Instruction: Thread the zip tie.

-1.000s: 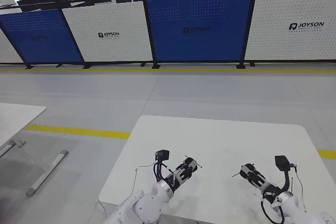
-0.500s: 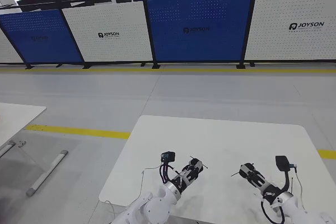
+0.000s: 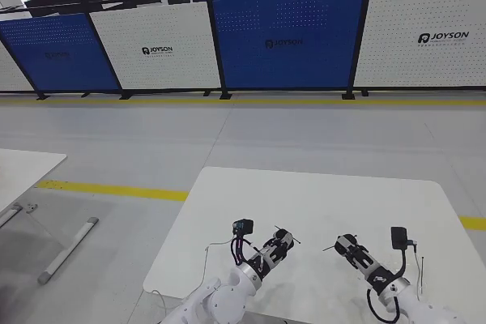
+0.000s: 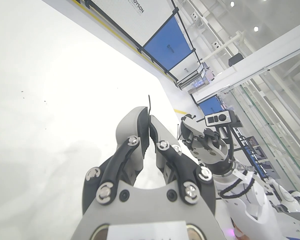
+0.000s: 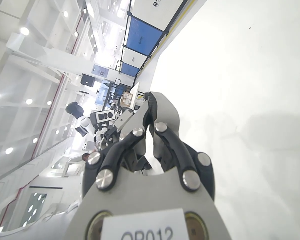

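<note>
Left pincer (image 4: 149,116) clamped shut on one black zip tie (image 4: 149,103). From above I read its long axis as crosswise to the fingertips, a short end out each side. Right pincer (image 3: 341,243) near it but apart, also closed, nipping a second strip (image 3: 327,247) that points toward the left one. I count two strips. Both pincers sit over the white tabletop (image 3: 324,194).

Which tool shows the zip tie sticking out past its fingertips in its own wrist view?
The left tool: a black zip tie end pokes beyond its shut tips; the right tool shows almost none.
</note>
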Tool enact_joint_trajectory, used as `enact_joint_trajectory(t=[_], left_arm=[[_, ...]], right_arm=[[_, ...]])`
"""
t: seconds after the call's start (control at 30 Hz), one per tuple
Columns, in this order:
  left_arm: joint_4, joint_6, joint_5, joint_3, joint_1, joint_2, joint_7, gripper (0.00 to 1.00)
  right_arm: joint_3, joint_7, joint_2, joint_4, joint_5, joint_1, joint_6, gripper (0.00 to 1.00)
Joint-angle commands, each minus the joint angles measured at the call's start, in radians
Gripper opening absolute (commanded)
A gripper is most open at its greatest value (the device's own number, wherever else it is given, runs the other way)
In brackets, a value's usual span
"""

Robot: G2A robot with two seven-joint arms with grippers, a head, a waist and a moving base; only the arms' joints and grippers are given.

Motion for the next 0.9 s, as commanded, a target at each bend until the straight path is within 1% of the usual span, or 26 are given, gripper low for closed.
enact_joint_trajectory(t=[0.0,0.43,0.57,0.63,0.73,0.77,0.83,0.87], left_arm=[[0.000,0.000,0.000,0.000,0.000,0.000,0.000,0.00],[0.000,0.000,0.000,0.000,0.000,0.000,0.000,0.00],[0.000,0.000,0.000,0.000,0.000,0.000,0.000,0.00],[0.000,0.000,0.000,0.000,0.000,0.000,0.000,0.00],[0.000,0.000,0.000,0.000,0.000,0.000,0.000,0.00],[0.000,0.000,0.000,0.000,0.000,0.000,0.000,0.00],[0.000,0.000,0.000,0.000,0.000,0.000,0.000,0.00],[0.000,0.000,0.000,0.000,0.000,0.000,0.000,0.00]], right_arm=[[0.000,0.000,0.000,0.000,0.000,0.000,0.000,0.00],[0.001,-0.005,0.000,0.001,-0.001,0.000,0.000,0.00],[0.009,-0.114,-0.008,-0.009,-0.032,-0.039,-0.053,0.00],[0.017,-0.145,-0.008,-0.020,-0.057,-0.063,-0.070,0.00],[0.046,-0.223,-0.009,-0.044,-0.092,-0.111,-0.103,0.00],[0.053,-0.270,-0.011,-0.056,-0.109,-0.131,-0.112,0.00],[0.051,-0.321,-0.014,-0.073,-0.150,-0.157,-0.109,0.00],[0.048,-0.365,-0.016,-0.079,-0.187,-0.166,-0.095,0.00]])
